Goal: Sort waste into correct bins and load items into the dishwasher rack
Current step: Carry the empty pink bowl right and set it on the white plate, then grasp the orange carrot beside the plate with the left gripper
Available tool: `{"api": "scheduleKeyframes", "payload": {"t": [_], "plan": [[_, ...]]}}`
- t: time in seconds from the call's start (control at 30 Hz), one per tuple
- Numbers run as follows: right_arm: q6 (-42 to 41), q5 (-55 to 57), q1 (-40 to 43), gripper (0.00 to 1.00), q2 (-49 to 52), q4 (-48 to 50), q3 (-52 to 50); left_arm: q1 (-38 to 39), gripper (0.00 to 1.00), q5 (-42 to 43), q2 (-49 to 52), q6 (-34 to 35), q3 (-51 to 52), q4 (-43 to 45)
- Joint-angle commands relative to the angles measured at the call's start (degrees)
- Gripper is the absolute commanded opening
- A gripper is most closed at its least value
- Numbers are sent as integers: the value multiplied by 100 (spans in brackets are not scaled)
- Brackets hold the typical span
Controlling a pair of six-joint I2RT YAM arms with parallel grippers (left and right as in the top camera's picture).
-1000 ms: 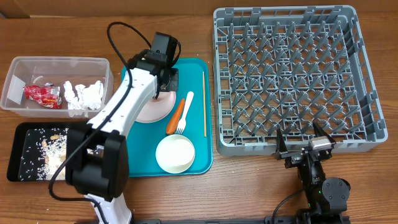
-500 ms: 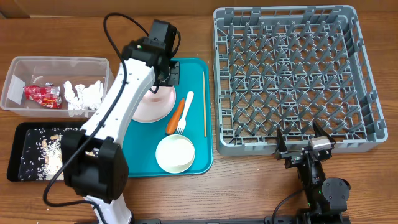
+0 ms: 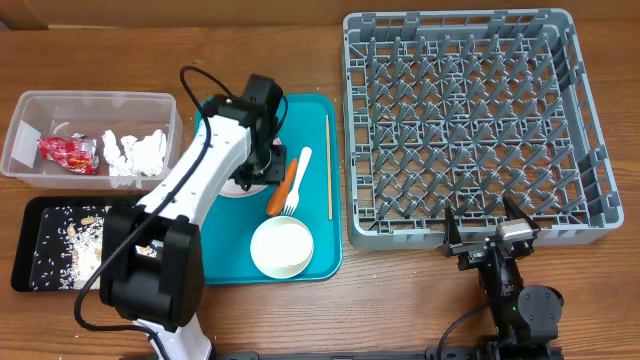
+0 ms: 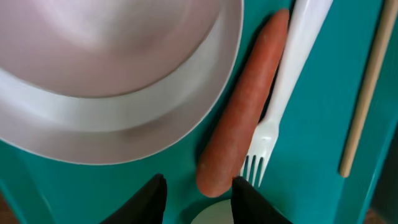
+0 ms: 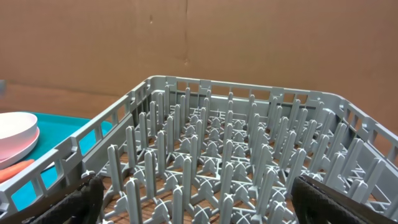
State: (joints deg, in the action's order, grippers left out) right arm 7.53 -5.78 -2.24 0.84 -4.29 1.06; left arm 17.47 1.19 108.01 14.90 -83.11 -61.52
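Observation:
My left gripper (image 3: 268, 166) hovers low over the teal tray, open, and its jaws (image 4: 199, 202) are over the plate's right edge, beside the orange carrot (image 4: 244, 118) without holding it. The carrot (image 3: 284, 186) lies between the white plate (image 3: 240, 180) and the white fork (image 3: 298, 178). A wooden chopstick (image 3: 328, 165) lies further right and a white bowl (image 3: 281, 246) sits nearer the front. The clear tub (image 3: 30, 108) holds a red wrapper (image 3: 68, 150) and tissue (image 3: 135, 152). Rice lies in the black tray (image 3: 30, 275). My right gripper (image 3: 490, 232) is open at the grey rack's (image 3: 470, 125) front edge.
The teal tray (image 3: 225, 265) sits between the bins on the left and the rack on the right. The rack's upright pegs (image 5: 230, 155) fill the right wrist view. The left arm's body crosses over the plate's left part.
The left gripper has swung from the far side of the plate to its right edge and dropped lower, and its jaws have opened. The right arm has not moved.

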Motion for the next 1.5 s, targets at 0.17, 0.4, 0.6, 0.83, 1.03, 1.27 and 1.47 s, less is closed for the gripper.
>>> {"api": "scheduleKeyframes", "payload": {"t": [0.17, 0.4, 0.6, 0.83, 1.03, 1.27, 1.47], "plan": [[2, -33, 28, 100, -61, 24, -61, 44, 38, 463, -39, -59, 579, 483], [0, -33, 28, 100, -61, 24, -61, 249, 41, 413, -39, -234, 883, 933], [2, -35, 28, 100, -61, 24, -61, 286, 43, 302, -39, -291, 1158, 1283], [2, -33, 28, 100, -61, 24, -61, 284, 47, -13, -39, -337, 1467, 1510], [2, -35, 28, 100, -61, 24, -61, 286, 47, -11, -39, -332, 1661, 1720], [0, -33, 28, 100, -61, 24, -61, 284, 21, -9, -39, -332, 1749, 1805], [0, -33, 28, 100, -61, 24, -61, 284, 19, -9, -55, -332, 1703, 1753]]}}
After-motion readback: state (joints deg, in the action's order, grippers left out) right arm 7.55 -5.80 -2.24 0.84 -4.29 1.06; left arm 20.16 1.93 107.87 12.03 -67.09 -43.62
